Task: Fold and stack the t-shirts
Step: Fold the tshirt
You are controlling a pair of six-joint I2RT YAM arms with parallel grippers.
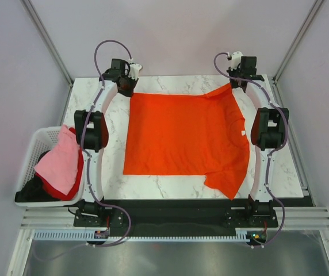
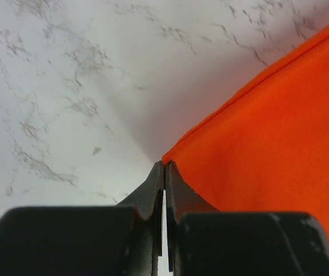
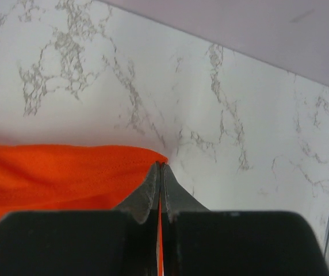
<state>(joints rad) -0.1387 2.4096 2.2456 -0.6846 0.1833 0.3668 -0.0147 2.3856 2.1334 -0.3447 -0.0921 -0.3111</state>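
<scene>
Near, lower left of frame: the basket (image 1: 38,141) holds the pink t-shirt (image 1: 61,161), the red t-shirt (image 1: 79,171) and the black t-shirt (image 1: 29,192), heaped together and unfolded.
Stack: I see no folded pile anywhere on the desk (image 1: 153,187).
Centre of frame: the orange t-shirt (image 1: 182,135) lies spread flat on the desk, and I can make out no fold in it yet.
Heading: its neck label (image 1: 242,133) sits at the right and its straight hem at the left, so the neck points to the frame's right.
Long axis: left to right across the frame, with one sleeve trailing to the lower right and the other reaching to the upper right.
Far, upper left: my left tool (image 1: 125,86) has its jaws pressed together on the far hem corner.
Far, upper right: my right tool (image 1: 238,82) is closed on the far sleeve tip, with orange cloth showing between its fingers.
Progress: I judge it early. One shirt is laid out and gripped at both far corners, every fold is to come, and three shirts wait in the basket.
</scene>
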